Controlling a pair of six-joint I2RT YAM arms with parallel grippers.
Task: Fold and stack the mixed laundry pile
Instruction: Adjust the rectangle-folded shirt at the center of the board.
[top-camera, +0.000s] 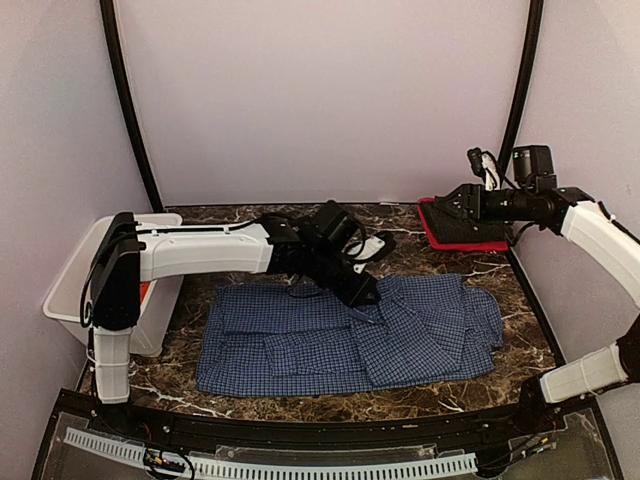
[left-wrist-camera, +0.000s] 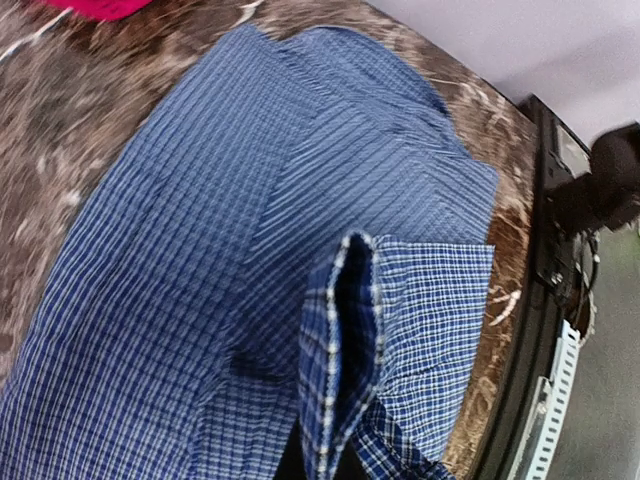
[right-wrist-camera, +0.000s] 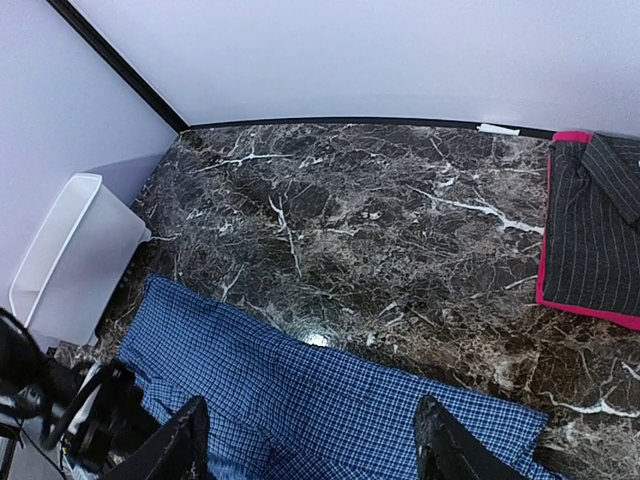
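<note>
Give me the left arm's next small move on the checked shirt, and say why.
Probably draw the cuff inward over the body of the checked shirt and lower it flat. The left gripper is shut on that cuff, lifted off the cloth, while the rest of the shirt lies spread on the table; the right gripper is open and raised.

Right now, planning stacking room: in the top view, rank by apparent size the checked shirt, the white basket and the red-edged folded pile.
1. checked shirt, clearly largest.
2. white basket, partly behind the left arm.
3. folded pile, partly under the right gripper; basket-pile order less sure.
</note>
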